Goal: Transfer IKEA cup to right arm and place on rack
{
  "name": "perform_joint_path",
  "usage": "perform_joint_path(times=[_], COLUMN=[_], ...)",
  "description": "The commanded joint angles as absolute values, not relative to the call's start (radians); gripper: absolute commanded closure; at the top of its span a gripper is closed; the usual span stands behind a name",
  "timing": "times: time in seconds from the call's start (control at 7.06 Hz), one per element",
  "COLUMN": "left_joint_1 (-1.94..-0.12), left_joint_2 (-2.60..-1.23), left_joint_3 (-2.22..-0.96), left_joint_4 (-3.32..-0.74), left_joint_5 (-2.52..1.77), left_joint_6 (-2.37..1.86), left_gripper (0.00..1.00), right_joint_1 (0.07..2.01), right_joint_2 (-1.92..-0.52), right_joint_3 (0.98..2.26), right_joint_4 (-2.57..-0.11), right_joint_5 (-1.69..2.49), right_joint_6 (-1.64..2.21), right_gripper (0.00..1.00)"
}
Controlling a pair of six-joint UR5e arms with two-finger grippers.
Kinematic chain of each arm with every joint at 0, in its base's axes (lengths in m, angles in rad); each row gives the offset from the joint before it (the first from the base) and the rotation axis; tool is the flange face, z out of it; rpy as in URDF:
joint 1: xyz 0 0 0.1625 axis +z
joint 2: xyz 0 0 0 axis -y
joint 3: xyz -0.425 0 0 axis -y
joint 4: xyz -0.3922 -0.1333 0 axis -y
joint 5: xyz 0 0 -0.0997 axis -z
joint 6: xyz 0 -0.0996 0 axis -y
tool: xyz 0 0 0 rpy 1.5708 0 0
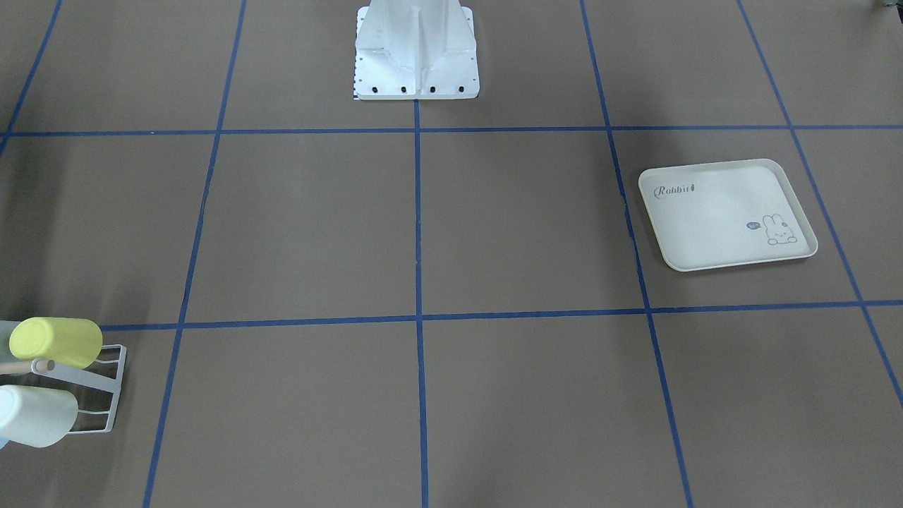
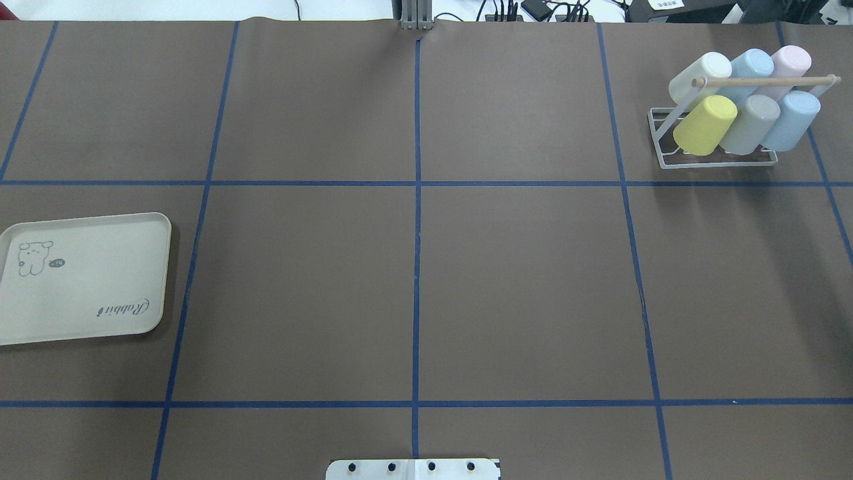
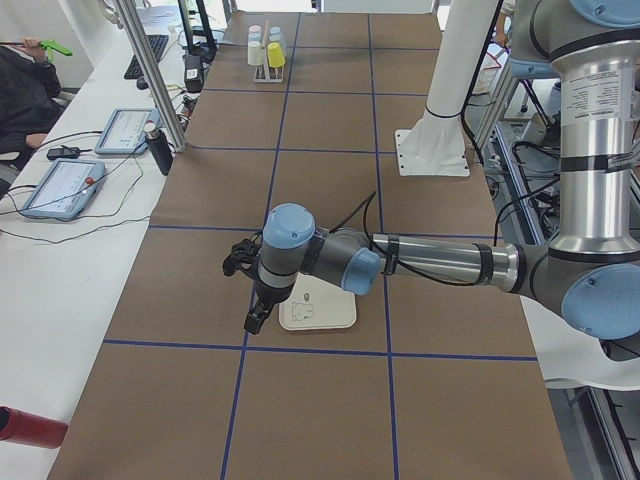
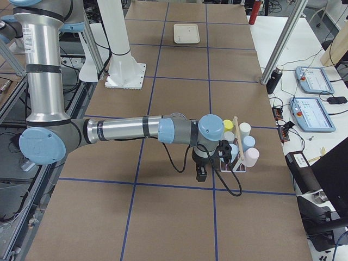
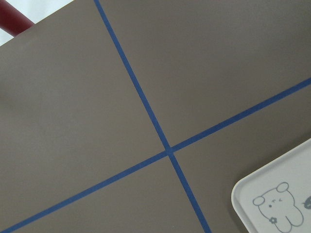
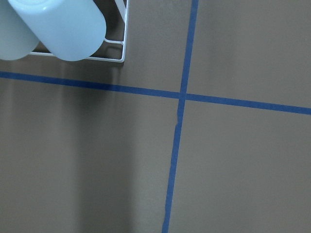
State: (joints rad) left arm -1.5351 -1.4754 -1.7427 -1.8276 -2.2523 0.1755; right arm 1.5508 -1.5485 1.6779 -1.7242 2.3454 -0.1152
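Observation:
The white wire rack (image 2: pixel 716 163) with a wooden dowel (image 2: pixel 766 81) stands at the far right of the table and holds several pastel cups, among them a yellow one (image 2: pixel 705 125). It also shows in the front view (image 1: pixel 113 395) and the right wrist view (image 6: pixel 124 43). My right gripper (image 4: pixel 202 173) hangs high near the rack (image 4: pixel 237 147). My left gripper (image 3: pixel 258 318) hangs high beside the cream rabbit tray (image 3: pixel 330 318). Both show only in the side views, so I cannot tell whether they are open or shut. No cup shows at either.
The cream rabbit tray (image 2: pixel 86 280) lies bare at the table's left. The white robot base (image 1: pixel 416 53) stands at the near middle edge. A dark red bottle (image 3: pixel 30 428) and tablets (image 3: pixel 60 185) lie on the side bench, with an operator (image 3: pixel 25 95) there.

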Motion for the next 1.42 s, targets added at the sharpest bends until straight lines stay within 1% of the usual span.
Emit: perform_joint_path(times=[0.0,0.42,1.27], left_joint_1=[-1.546,-1.545,-1.545], left_joint_2=[-1.471,-1.457,-1.460], left_joint_3=[-1.712,-1.681,-1.686], left_joint_4=[-1.767,-1.761,-1.743], left_joint_5=[-2.295,-2.309,-2.309], left_joint_6=[0.193,0.193,0.190], left_gripper=[0.00,0.00,0.00], right_joint_1=[1.551,1.551,1.551], right_joint_2=[-1.548,-1.548,-1.565], right_joint_3=[1.678,1.677,1.664], right_joint_4=[-1.724,-1.726,-1.723], right_joint_5=[2.355,2.362,2.381], right_joint_6=[-0.115,-0.114,-0.117], right_gripper=[0.00,0.00,0.00])
